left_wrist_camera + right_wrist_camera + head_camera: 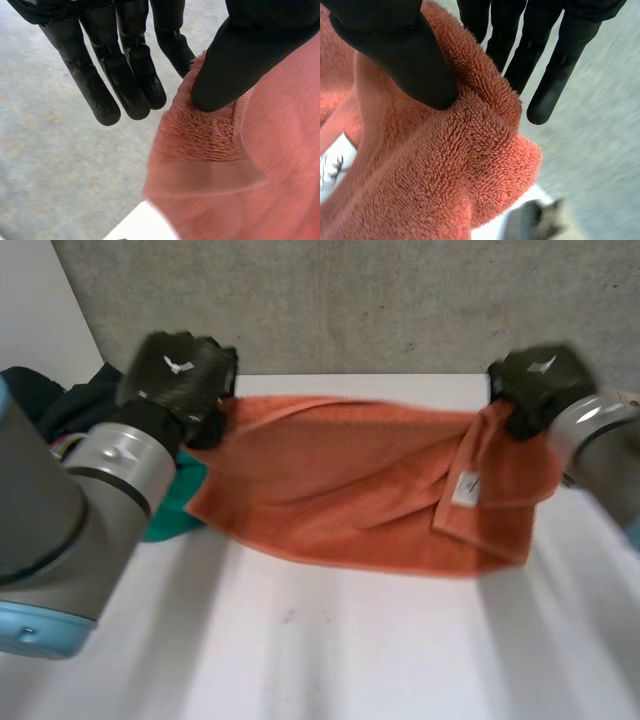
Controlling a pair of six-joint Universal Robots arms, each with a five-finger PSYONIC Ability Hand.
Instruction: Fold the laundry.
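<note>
While the left hand [178, 375] pinches one corner between thumb and fingers [175, 47], the towel [350, 480] hangs stretched, long axis running sideways over the far surface [350, 640], to the right hand [535, 380], clamped likewise on the opposite corner.

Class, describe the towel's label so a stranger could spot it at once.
Find the white table, then the orange towel over it. Follow the towel to the corner pinched by the right hand; just below sits the label, the only white patch on the orange.
</note>
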